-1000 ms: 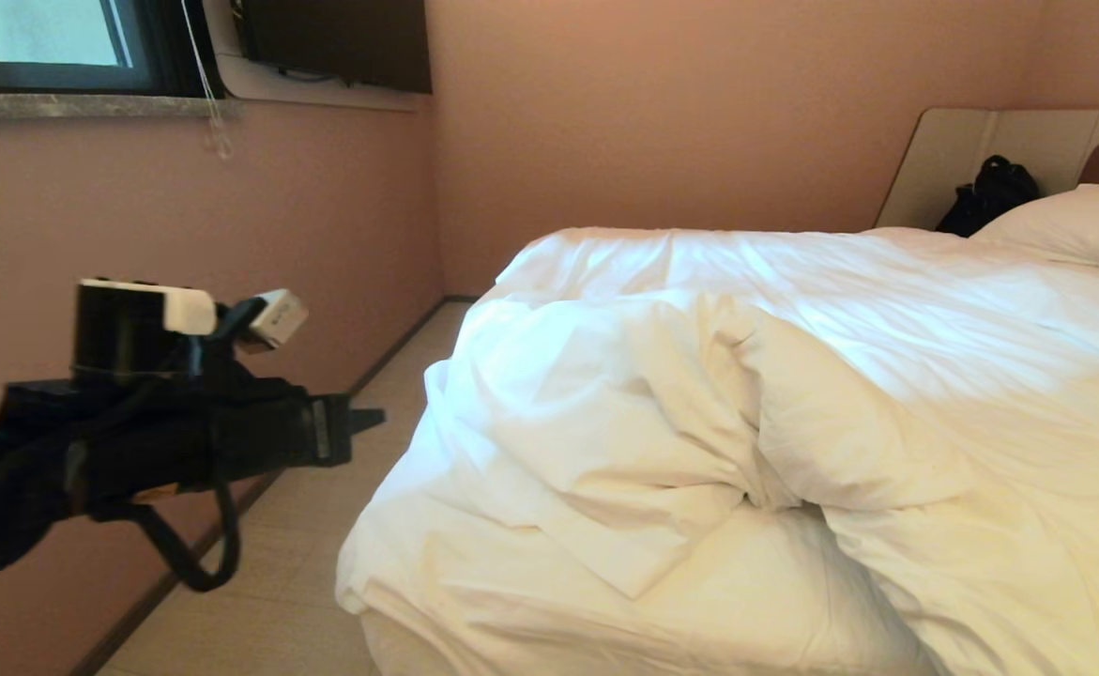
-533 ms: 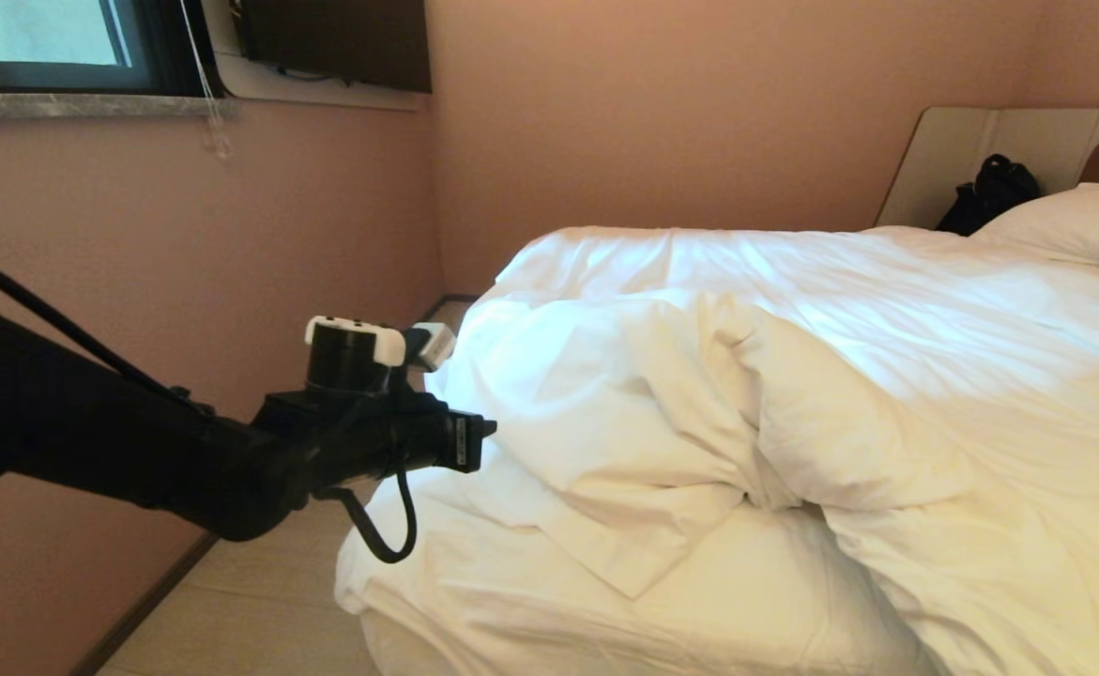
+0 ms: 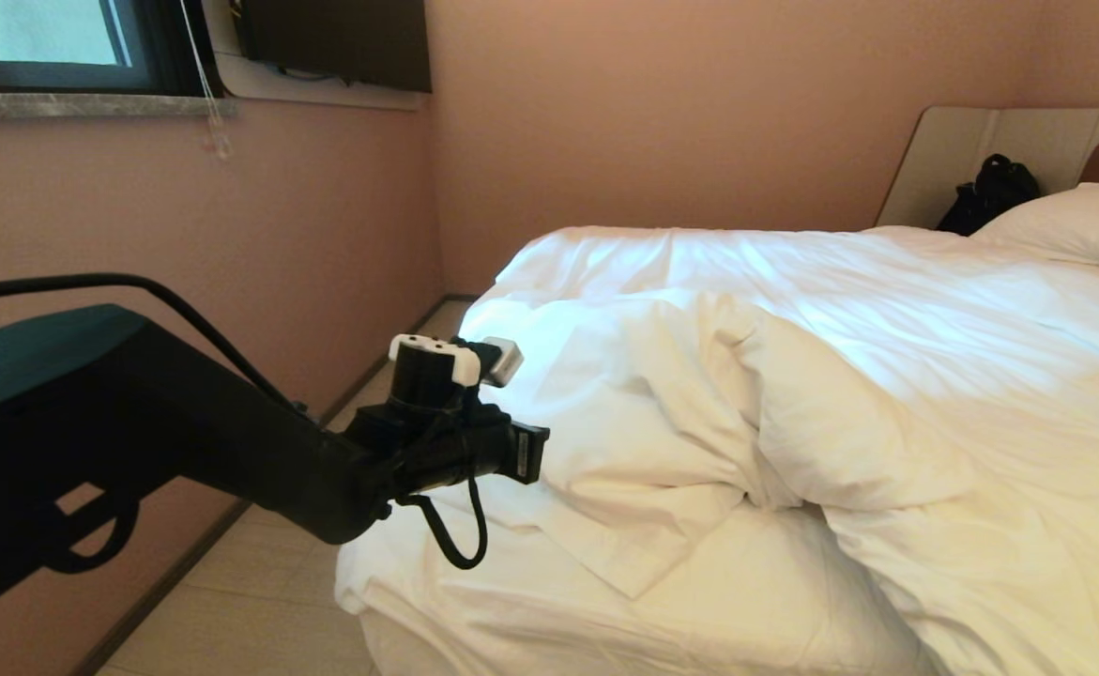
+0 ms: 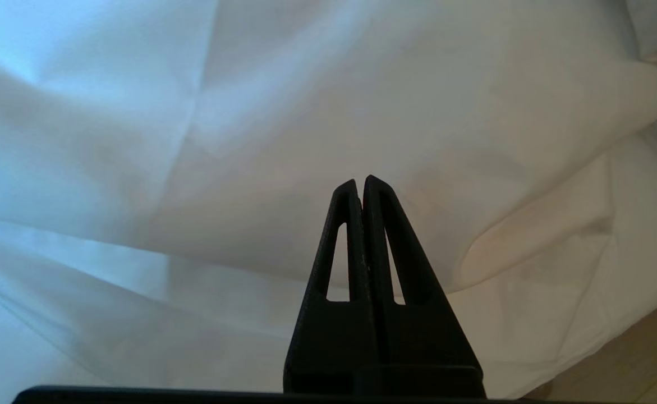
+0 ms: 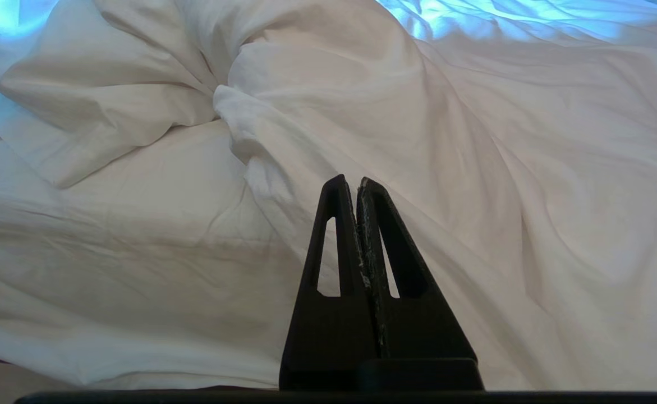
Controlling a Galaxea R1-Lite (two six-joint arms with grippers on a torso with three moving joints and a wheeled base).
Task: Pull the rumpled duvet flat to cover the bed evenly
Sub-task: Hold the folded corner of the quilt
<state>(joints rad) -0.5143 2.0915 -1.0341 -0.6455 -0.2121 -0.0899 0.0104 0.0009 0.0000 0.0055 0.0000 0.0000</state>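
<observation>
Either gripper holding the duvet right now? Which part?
Nothing held. Left gripper is shut and empty in front of the duvet; right gripper is shut and empty too.

The left arm has swung in from beside the wall toward the bed's near left corner. Its left end effector, fingers pressed together, now sits close against the rumpled fold of the duvet.

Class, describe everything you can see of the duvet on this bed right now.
The duvet is plain white, thick and puffy, its cloth cover creased. It covers most of the bed, flatter toward the pillow, but lies bunched and folded back in a heap near the foot. The shut left gripper points at that heap without gripping it.
</observation>
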